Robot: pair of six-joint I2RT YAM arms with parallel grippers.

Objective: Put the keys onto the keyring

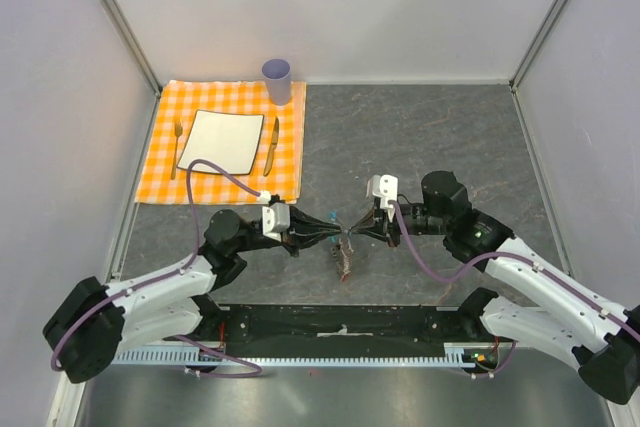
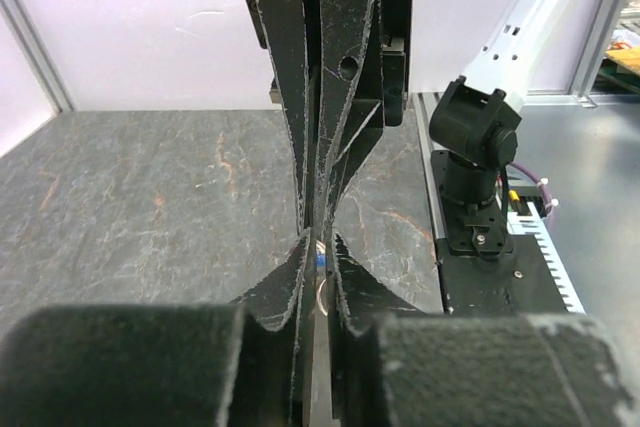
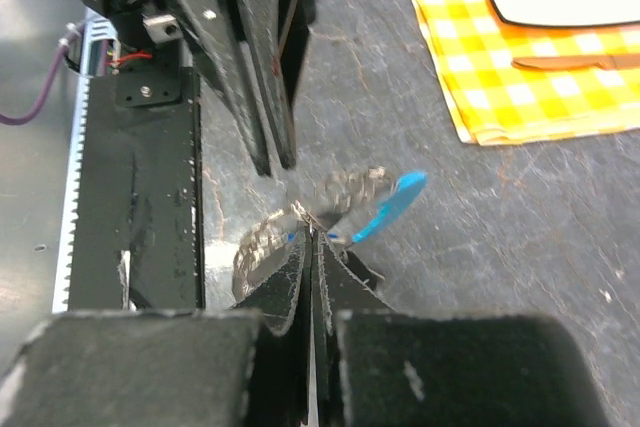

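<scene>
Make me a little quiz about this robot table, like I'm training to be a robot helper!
1. True or false: the purple cup stands on the white plate.
2. What colour is the curved clasp on the keyring that the right gripper pinches? A red, B cyan, C green.
3. Fill in: the checked cloth under the plate is white and ____.
Key: 1 false, the cup stands on the cloth, beyond the plate. 2 B. 3 orange.
</scene>
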